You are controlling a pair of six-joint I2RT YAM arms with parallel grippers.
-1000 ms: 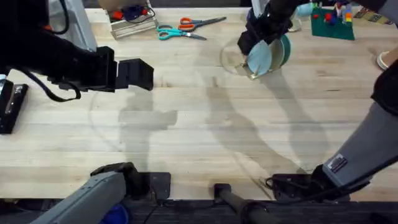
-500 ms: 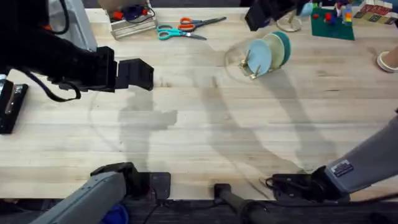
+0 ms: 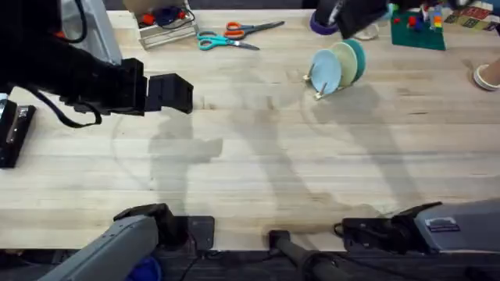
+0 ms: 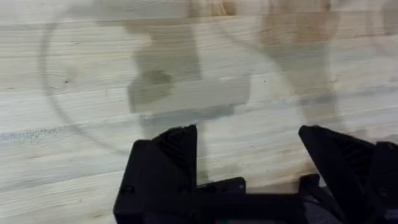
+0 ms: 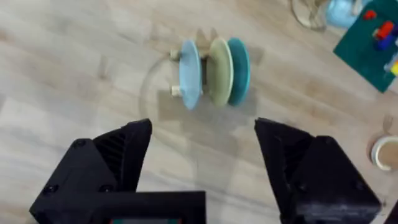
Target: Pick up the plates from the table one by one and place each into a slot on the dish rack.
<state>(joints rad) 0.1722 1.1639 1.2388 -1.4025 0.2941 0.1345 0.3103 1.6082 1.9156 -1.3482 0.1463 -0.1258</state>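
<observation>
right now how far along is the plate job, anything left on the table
It looks finished. The light blue plate, pale yellow plate and teal plate all stand upright side by side in the dish rack. Nothing is in hand: the right gripper is open and empty above the rack, the left gripper open over bare table. I see no plates left.

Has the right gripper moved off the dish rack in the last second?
Yes. The right gripper has pulled back from the dish rack toward the table's far edge, now open to the right of the purple tape roll.
</observation>
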